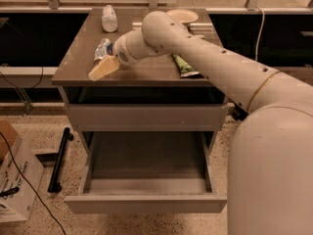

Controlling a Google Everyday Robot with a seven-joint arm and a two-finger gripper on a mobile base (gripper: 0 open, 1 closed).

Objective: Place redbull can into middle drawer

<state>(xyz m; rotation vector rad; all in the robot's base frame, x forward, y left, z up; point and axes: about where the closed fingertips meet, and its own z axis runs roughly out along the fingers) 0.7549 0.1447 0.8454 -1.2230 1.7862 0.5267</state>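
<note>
The redbull can lies on its side on the left part of the brown cabinet top; it is silver and blue. My gripper hovers at the front left of the top, just in front of the can and partly over its near end. My arm reaches in from the lower right. The middle drawer is pulled open below, a wide grey tray with nothing in it.
A clear plastic bottle lies at the back left of the top, with a plate at the back and a green bag partly behind my arm. A closed grey drawer front sits above the open one. A cardboard box and a black bar are on the floor to the left.
</note>
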